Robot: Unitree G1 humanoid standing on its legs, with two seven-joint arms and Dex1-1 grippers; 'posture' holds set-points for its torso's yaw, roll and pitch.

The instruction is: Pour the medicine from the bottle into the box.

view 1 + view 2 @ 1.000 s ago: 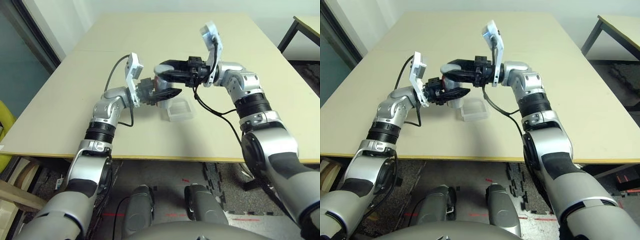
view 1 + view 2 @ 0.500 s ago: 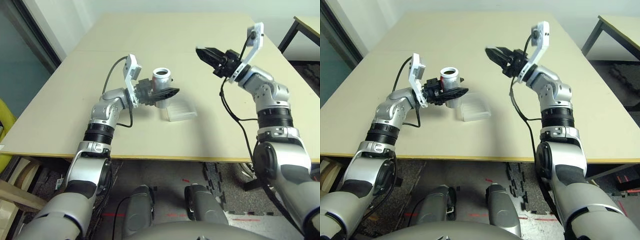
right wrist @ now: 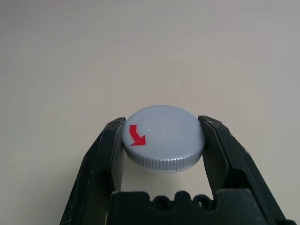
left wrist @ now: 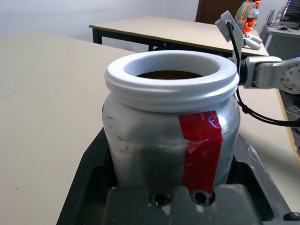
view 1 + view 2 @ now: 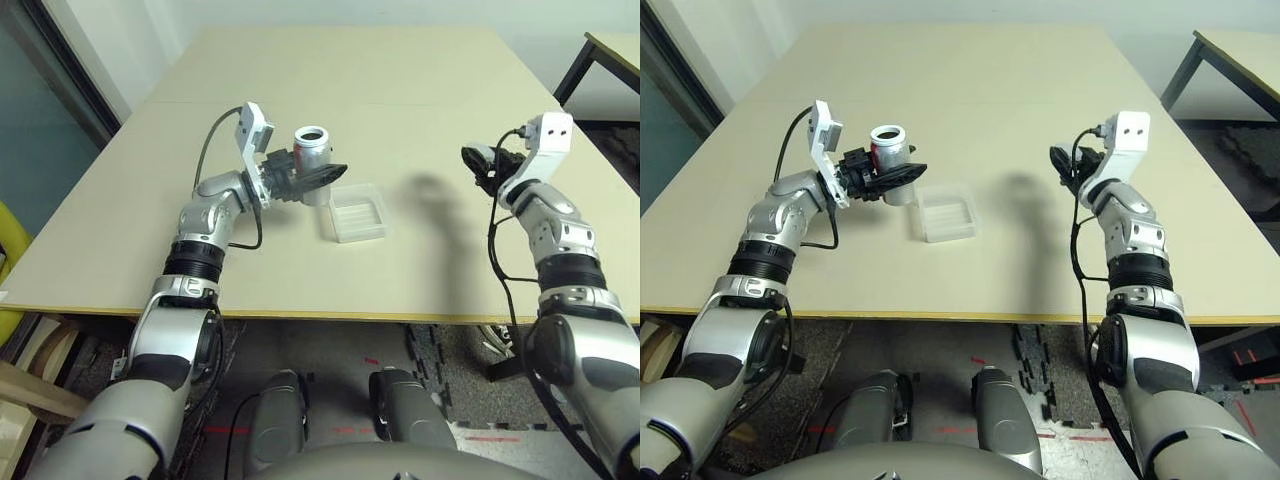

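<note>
The right gripper point(image 3: 164, 140) pinches a grey round cap point(image 3: 163, 137) between its two black fingers point(image 3: 108, 154), one pressed to each side of the ridged rim. A red arrow marks the cap's top. Beyond the cap lies the bare beige table point(image 3: 150, 51).

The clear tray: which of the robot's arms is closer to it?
Left. The left gripper holds the open bottle just beside the clear tray; the right gripper, clamping the cap, is far off to the right.
</note>
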